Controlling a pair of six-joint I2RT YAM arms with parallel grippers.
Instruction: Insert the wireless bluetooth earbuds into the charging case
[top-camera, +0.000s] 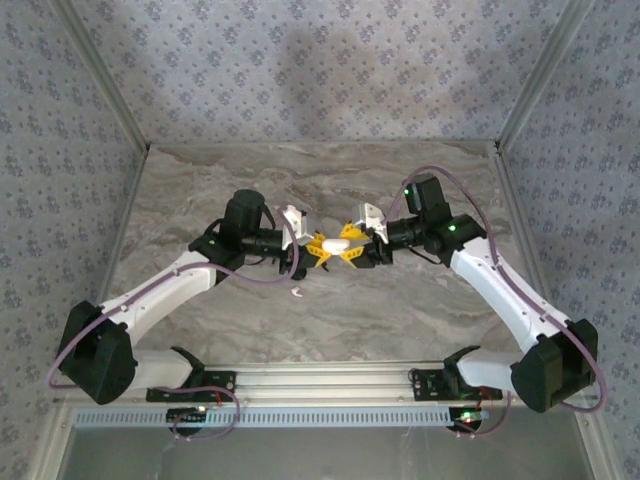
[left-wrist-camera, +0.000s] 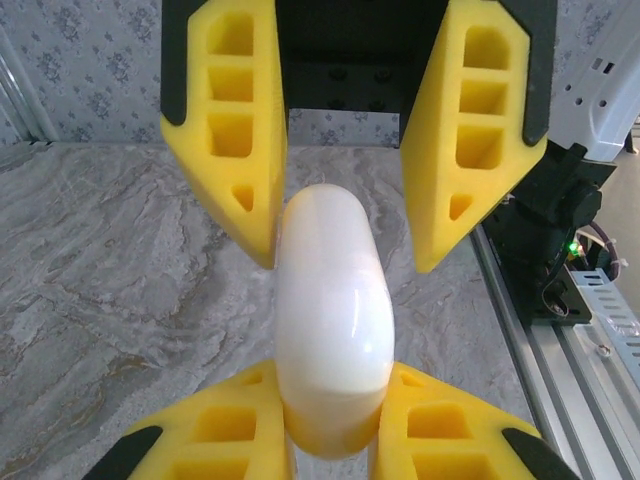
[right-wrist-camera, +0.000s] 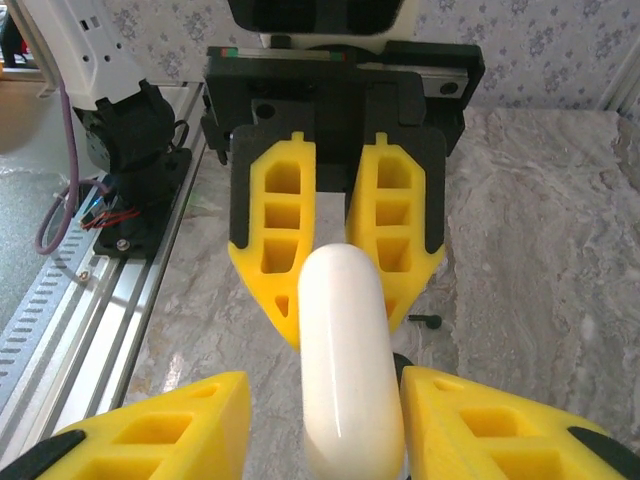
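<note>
The white charging case (top-camera: 337, 243) hangs above the marbled worktop (top-camera: 190, 190), midway between the two arms. The left gripper (left-wrist-camera: 335, 405) has its yellow jaws clamped on one end, and the right gripper (right-wrist-camera: 325, 390) has its jaws apart astride the other end, set wider than the case. One white earbud (top-camera: 297, 293) lies on the worktop near the left gripper, and a tiny black earbud (right-wrist-camera: 427, 320) lies below the case.

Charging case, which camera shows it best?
Left wrist: the charging case looks large and sharp, held in the left end effector. Right wrist shows it cut off at the bottom; the top camera shows a tiny white blob.
</note>
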